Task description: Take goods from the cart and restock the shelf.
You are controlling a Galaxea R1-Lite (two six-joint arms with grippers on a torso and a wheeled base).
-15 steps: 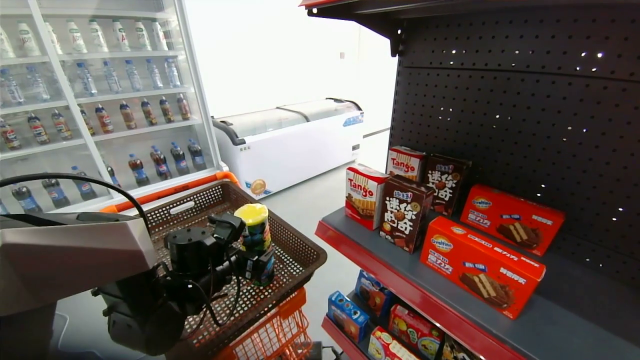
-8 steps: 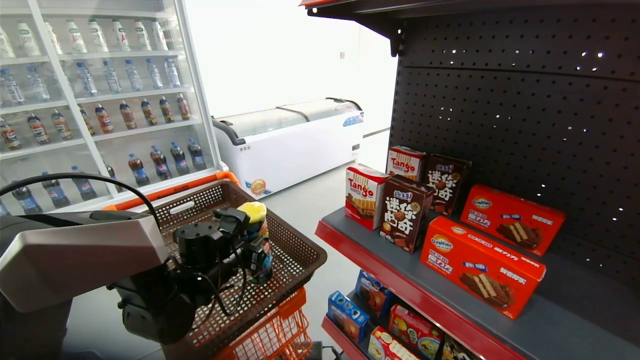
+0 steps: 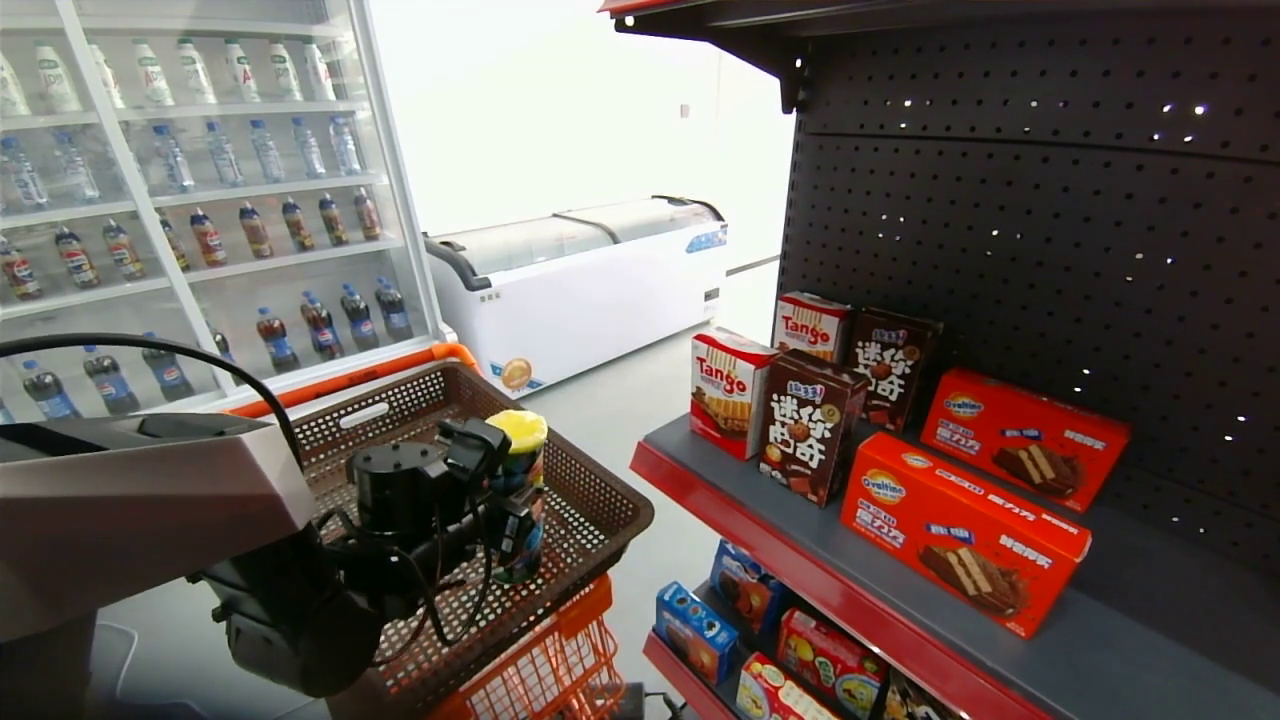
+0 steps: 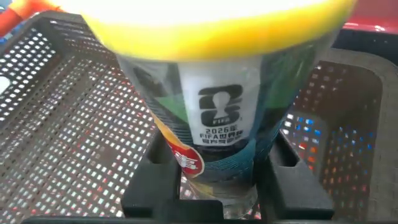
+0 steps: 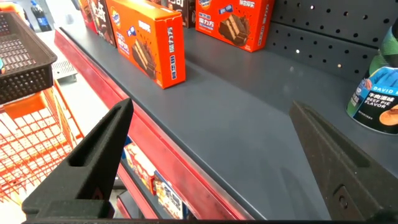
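Note:
A tall snack tube with a yellow lid stands upright in my left gripper, just above the floor of the brown cart basket. In the left wrist view the black fingers press on both sides of the tube, low on its body. My right gripper is open over the bare grey shelf board, with nothing between its fingers. The shelf has a red front edge.
Wafer and biscuit boxes and orange boxes stand on the shelf's left and middle. A blue-green can stands farther along the board. An orange cart frame sits under the basket. Drink coolers and a chest freezer stand behind.
My left gripper has closed on the tube. The shelf goods have not moved.

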